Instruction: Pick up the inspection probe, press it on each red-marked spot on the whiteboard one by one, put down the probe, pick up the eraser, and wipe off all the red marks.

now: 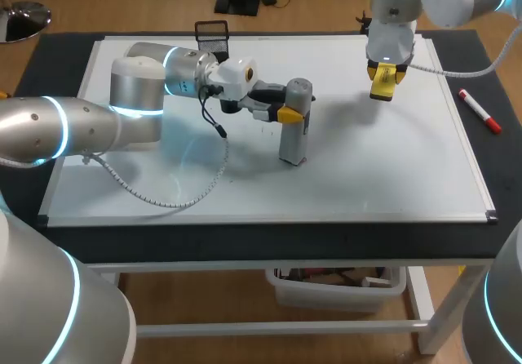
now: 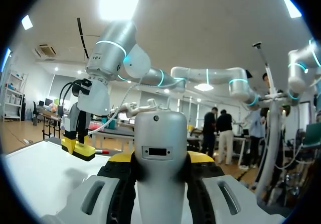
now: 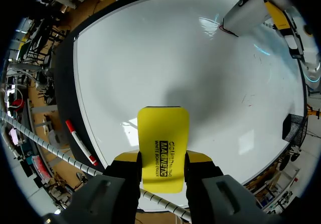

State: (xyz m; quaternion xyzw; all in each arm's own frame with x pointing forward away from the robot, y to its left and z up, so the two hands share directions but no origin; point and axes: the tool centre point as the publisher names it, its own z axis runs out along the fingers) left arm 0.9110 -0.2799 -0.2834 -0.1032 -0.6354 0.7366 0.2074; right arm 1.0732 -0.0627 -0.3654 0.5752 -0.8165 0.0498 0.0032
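Observation:
A tall grey inspection probe stands upright, its lower end on the whiteboard near the middle. My left gripper is shut on its upper half from the left. In the left wrist view the probe fills the gap between the yellow-tipped fingers. My right gripper hangs above the board's far right part, shut on a yellow eraser. In the right wrist view the eraser sticks out between the fingers over bare board. A few faint small marks show on the board; their colour is unclear.
A red marker lies on the black table right of the whiteboard. A black wire holder stands at the board's far edge. My left arm's cable loops over the board's near left part.

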